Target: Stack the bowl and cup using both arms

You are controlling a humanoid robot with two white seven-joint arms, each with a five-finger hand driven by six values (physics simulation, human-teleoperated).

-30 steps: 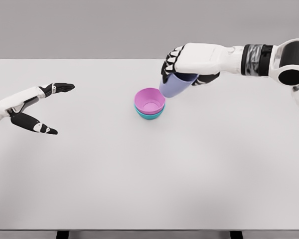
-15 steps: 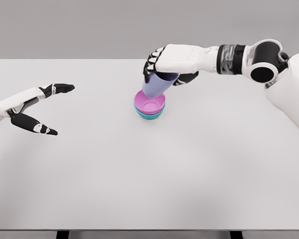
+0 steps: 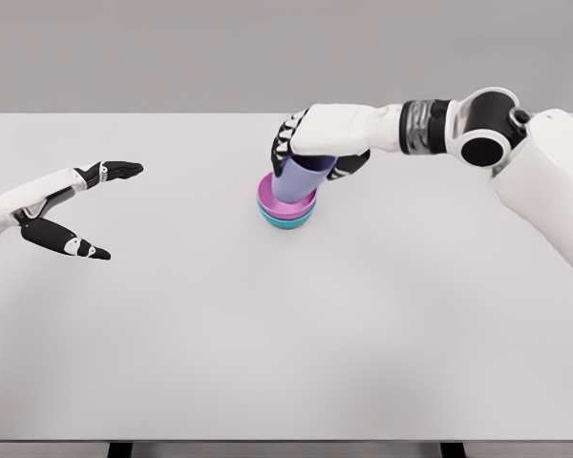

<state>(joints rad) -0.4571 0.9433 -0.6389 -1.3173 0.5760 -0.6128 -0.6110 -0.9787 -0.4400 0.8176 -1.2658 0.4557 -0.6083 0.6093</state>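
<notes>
Two bowls sit nested just above the middle of the frame: a pink bowl [image 3: 288, 203] rests inside a teal bowl [image 3: 286, 221], of which only the lower rim and base show beneath it. A lavender cup [image 3: 297, 178] stands with its base down inside the pink bowl, leaning slightly to the right toward its top, its smooth sides plain and unmarked. The right hand [image 3: 317, 143] wraps around the cup's upper part, its black-tipped fingers [image 3: 285, 143] curled down the cup's left side and its thumb on the right, hiding the cup's mouth. The white right arm [image 3: 477, 138] reaches in from the right edge of the frame, running leftward across the upper part of the picture. At the left edge, well apart from the bowls, the left hand [image 3: 65, 205] hangs above the white table [image 3: 286, 343] with its fingers spread wide and nothing in it, the forefinger pointing right and the thumb angled down. The table fills most of the frame below a grey wall [image 3: 172, 57].
</notes>
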